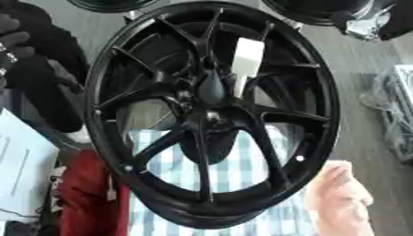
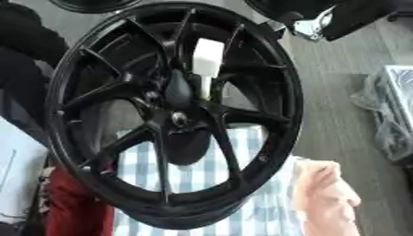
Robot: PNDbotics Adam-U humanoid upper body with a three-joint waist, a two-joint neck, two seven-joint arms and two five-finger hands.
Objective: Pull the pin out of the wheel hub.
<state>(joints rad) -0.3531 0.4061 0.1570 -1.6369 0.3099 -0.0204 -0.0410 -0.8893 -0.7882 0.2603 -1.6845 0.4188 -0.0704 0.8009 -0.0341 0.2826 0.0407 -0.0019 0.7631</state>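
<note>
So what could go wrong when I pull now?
Two risks. The wheel seems to lie face up above the soft checked cloth, so a pull on the pin might tip or shift it. And the pin's white head sits close between black spokes; pulling at an angle could jam it against them. Neither robot hand shows clearly on the wheel.

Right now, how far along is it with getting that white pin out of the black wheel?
Nothing looks done: the white pin sits in the wheel hub, stem down in a hole beside its center. No hand is on it; neither robot hand is clearly visible. Reaching, gripping and pulling all remain.
</note>
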